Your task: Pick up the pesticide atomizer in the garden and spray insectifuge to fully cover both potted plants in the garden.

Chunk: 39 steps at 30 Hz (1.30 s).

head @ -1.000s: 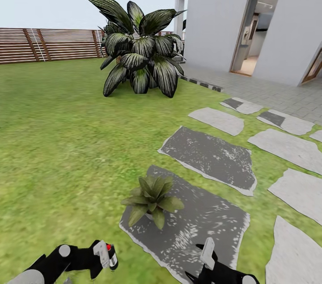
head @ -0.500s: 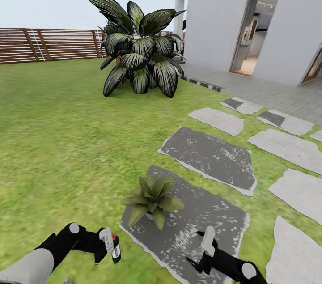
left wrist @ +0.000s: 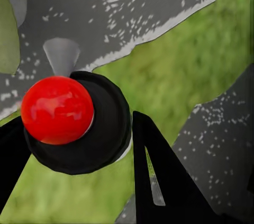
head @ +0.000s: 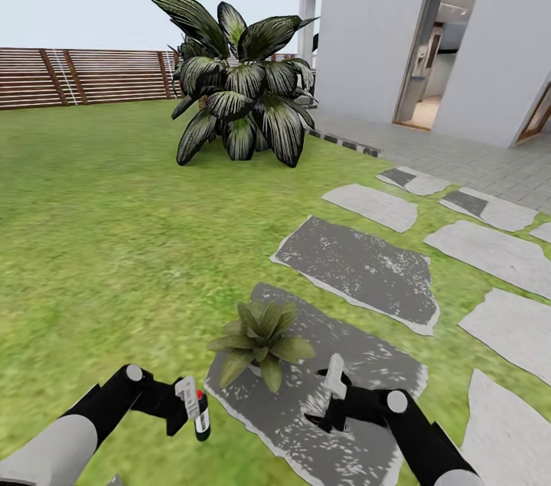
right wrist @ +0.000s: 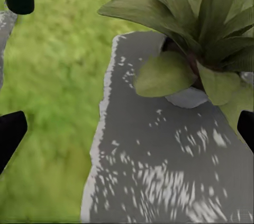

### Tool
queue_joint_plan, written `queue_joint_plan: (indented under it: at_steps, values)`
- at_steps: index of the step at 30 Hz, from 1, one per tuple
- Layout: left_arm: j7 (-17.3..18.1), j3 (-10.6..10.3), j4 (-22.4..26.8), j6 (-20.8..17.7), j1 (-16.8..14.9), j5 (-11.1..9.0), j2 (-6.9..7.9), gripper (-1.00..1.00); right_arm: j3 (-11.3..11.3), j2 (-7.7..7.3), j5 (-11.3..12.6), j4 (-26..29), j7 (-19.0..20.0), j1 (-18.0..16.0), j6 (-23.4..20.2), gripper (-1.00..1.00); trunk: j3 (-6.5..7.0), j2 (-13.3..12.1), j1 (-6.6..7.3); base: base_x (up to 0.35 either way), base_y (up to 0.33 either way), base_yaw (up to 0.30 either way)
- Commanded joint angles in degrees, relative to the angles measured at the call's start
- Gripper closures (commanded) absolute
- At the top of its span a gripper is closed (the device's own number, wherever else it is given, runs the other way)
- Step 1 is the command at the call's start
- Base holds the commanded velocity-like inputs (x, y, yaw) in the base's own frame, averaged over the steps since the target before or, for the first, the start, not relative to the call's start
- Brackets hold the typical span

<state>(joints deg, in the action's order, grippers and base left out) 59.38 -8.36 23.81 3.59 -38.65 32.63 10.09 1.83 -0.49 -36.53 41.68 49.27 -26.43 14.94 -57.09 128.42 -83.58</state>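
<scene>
Holding the pesticide atomizer (head: 200, 412) in my left pincer (head: 189, 409), just beside the potted plant (head: 260, 342) on its stepping stone (head: 360, 386), I risk spraying lawn if the nozzle points wide. My right pincer (head: 330, 393) gapes empty; open grass (head: 107, 256) surrounds us.

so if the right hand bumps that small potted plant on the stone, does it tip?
Likely slides or tips easily: the potted plant has wide leaves over a tiny pot, so probably top-heavy. Leaves would probably flex. The stepping stone looks flat, offering little to catch the pot.
</scene>
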Motion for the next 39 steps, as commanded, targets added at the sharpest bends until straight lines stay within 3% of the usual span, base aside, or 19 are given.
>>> queue_joint_plan:
  at_steps: [1,7,8,11,14,17,22,31,33,36,39]
  values:
    - [0.17,-0.08,0.15,-0.21,-0.02,0.34,-0.16,1.00,-0.39,0.14,-0.50,0.06,1.16,-0.47,-0.63,-1.00,-0.05,0.02,0.01,0.000,0.000,0.000]
    - [0.36,-0.08,0.25,-1.93,-0.02,2.17,-1.12,1.00,-2.46,0.51,-0.41,-0.02,3.49,-1.87,-2.50,-1.00,-0.05,0.02,0.01,0.000,0.000,0.000]
    - [0.40,-0.08,0.26,-2.05,-0.02,2.40,-1.40,1.00,-2.71,0.54,-0.40,-0.05,3.64,-1.94,-2.56,1.00,-0.05,0.02,0.01,0.000,0.000,0.000]
    - [0.75,-0.11,0.25,-2.17,-0.02,3.18,-2.58,1.00,-2.96,0.88,-0.38,0.06,4.36,-2.09,-2.73,1.00,-0.05,0.02,0.01,0.000,0.000,0.000]
    - [1.02,-0.15,0.27,-2.52,-0.02,4.39,-3.86,1.00,-3.04,2.28,-0.49,0.08,5.17,-2.72,-2.91,1.00,-0.05,0.02,0.01,0.000,0.000,0.000]
    - [1.07,-0.16,0.29,-4.96,-0.02,5.75,-5.04,1.00,-3.06,3.10,-0.43,0.13,5.57,-3.78,-5.67,1.00,-0.05,0.02,0.01,0.000,0.000,0.000]
    - [1.16,-0.16,1.60,-6.13,-0.02,6.10,-5.93,1.00,-3.06,4.54,-0.42,0.68,6.15,-5.11,-8.62,1.00,-0.05,0.02,0.01,0.000,0.000,0.000]
    - [1.09,-0.33,1.93,-6.24,-0.08,6.26,-8.65,1.00,-3.06,6.16,-0.47,0.95,6.13,-5.41,-9.03,1.00,-0.05,0.02,0.01,0.000,0.000,0.000]
    - [1.12,-0.34,1.99,-6.33,-0.28,7.15,-9.45,1.00,-3.06,6.34,-0.47,0.95,6.11,-5.47,-9.04,1.00,-0.05,0.02,0.01,0.000,0.000,0.000]
    - [1.16,-0.28,2.02,-6.68,-0.72,9.99,-10.53,1.00,-3.06,6.44,-0.47,0.95,6.11,-5.64,-9.05,1.00,-0.05,0.02,0.01,0.000,0.000,0.000]
    - [1.17,-0.26,2.03,-6.81,-0.86,11.19,-11.49,1.00,-3.06,6.46,-0.47,0.92,6.10,-5.70,-9.05,1.00,-0.05,0.02,0.01,0.000,0.000,0.000]
